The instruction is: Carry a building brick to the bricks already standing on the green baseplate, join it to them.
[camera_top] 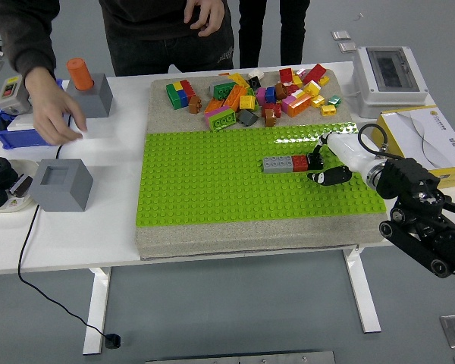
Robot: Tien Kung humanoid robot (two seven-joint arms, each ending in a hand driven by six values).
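One view only, the head view, and it looks down over a white tabletop (114,227) carrying a sandy mat with the green baseplate (212,189) on its near half. Near the baseplate's right side stands a short row: a grey brick (277,163) joined end to end with a red brick (299,162), their shared long axis running left to right. A small black brick (315,160) sits at the red brick's right end, touching it or very nearly so; whether its studs are fully pressed home cannot be read from here.

The right robot hand (324,168) comes in from the right edge, its white shell angled toward the row, upper dark fingertip at the black brick. It seems to press that brick with its upper fingertip, not grip it, though the contact is small and partly hidden. The row thus lies directly to the left of this hand, in line with the row's long axis, so I judge that any remaining push runs leftward and down. The left robot hand is not visible, so the right is the only one in reach.

Beyond the baseplate lies a loose brick pile (250,95). At the far side a person's hand (53,114) rests on the tabletop by a blue bin (15,130) and a grey block with an orange cylinder (80,73).
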